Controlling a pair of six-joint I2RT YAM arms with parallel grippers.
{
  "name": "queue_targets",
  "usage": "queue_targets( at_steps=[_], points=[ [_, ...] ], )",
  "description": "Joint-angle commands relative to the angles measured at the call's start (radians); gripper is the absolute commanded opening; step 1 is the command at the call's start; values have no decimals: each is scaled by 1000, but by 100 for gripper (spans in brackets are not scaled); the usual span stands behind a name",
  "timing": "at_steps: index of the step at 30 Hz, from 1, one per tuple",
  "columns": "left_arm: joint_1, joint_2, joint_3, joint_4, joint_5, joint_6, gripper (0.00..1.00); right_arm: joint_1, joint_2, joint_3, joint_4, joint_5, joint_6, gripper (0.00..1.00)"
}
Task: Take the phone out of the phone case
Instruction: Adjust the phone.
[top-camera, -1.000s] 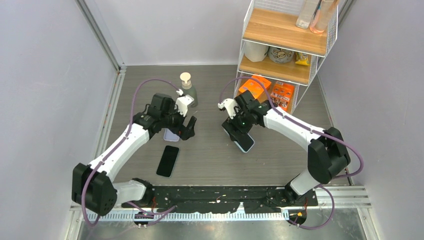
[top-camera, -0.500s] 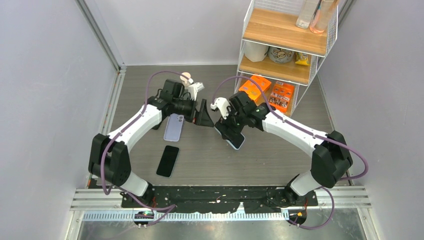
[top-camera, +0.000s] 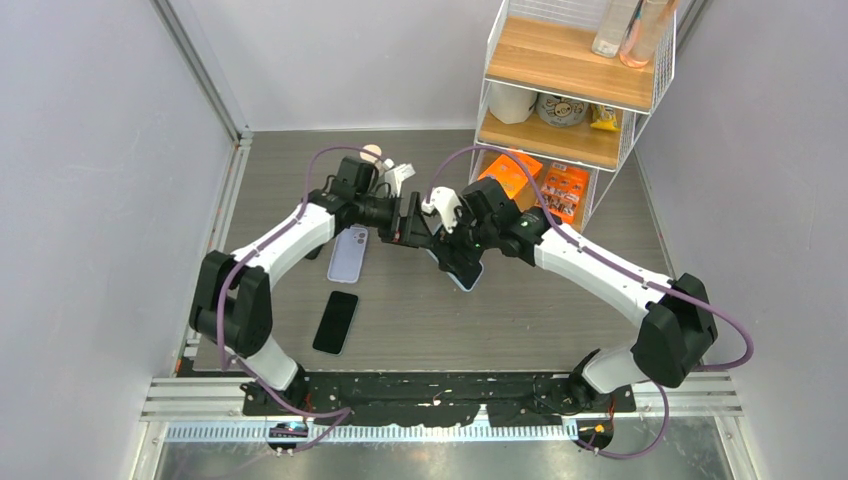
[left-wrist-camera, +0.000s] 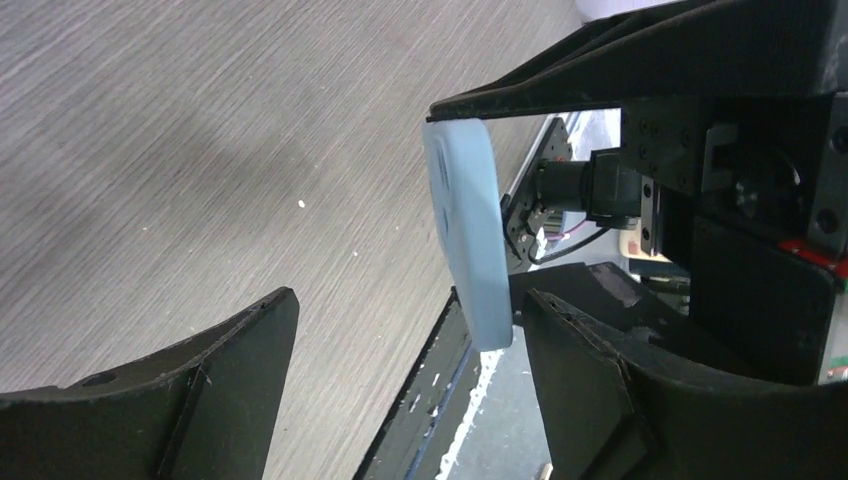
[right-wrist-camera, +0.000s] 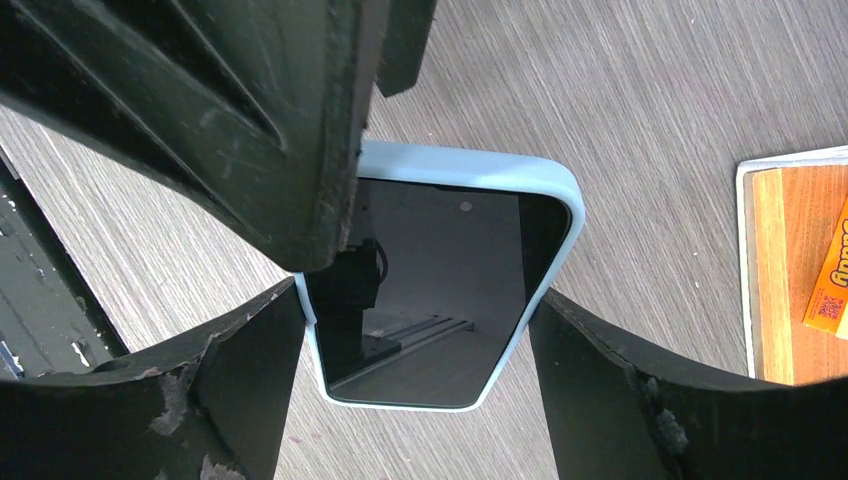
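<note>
A black-screened phone in a light blue case (top-camera: 464, 273) is held above the table, tilted. My right gripper (top-camera: 458, 252) is shut on its two long sides; in the right wrist view the fingers (right-wrist-camera: 250, 390) press the case (right-wrist-camera: 455, 165) around the phone screen (right-wrist-camera: 440, 290). My left gripper (top-camera: 414, 228) is open and meets it from the left. In the left wrist view the case's edge (left-wrist-camera: 465, 230) stands between the open jaws, close to the right finger (left-wrist-camera: 590, 380). One left finger (right-wrist-camera: 240, 120) covers the case's upper left corner.
An empty lavender case (top-camera: 348, 252) and a bare black phone (top-camera: 336, 322) lie on the table left of centre. A soap bottle (top-camera: 372, 155) stands behind the left arm. A wire shelf (top-camera: 570, 90) with orange boxes (top-camera: 545, 185) stands at the back right.
The left arm swung right from the lavender case to the held phone, its open jaws now around the case's end. The right gripper carried the cased phone left and farther back.
</note>
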Motion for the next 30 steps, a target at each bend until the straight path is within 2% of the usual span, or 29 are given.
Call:
queue_targets(
  at_steps=[1, 5, 15, 19, 22, 27, 28, 29, 30],
  points=[
    [-19, 21, 61, 61, 26, -56, 84, 14, -50, 57, 75, -20, 10, 5],
    [-33, 53, 84, 67, 27, -81, 79, 17, -51, 55, 77, -16, 14, 5],
    [-78, 99, 87, 78, 39, -89, 47, 20, -52, 54, 82, 12, 18, 5],
    [-83, 106, 93, 79, 59, -82, 26, 20, -46, 49, 87, 15, 23, 5],
    [-83, 109, 92, 79, 73, -75, 1, 20, -47, 49, 87, 22, 25, 5],
    [-81, 101, 85, 79, 91, -62, 0, 21, -52, 44, 84, 32, 23, 7],
    [-79, 98, 85, 78, 94, -58, 0, 21, -52, 45, 77, 35, 20, 11],
    [-75, 94, 85, 77, 94, -54, 0, 20, -53, 44, 70, 36, 17, 23],
    [-70, 91, 84, 75, 95, -50, 0, 21, -54, 43, 67, 41, 14, 29]
  ],
)
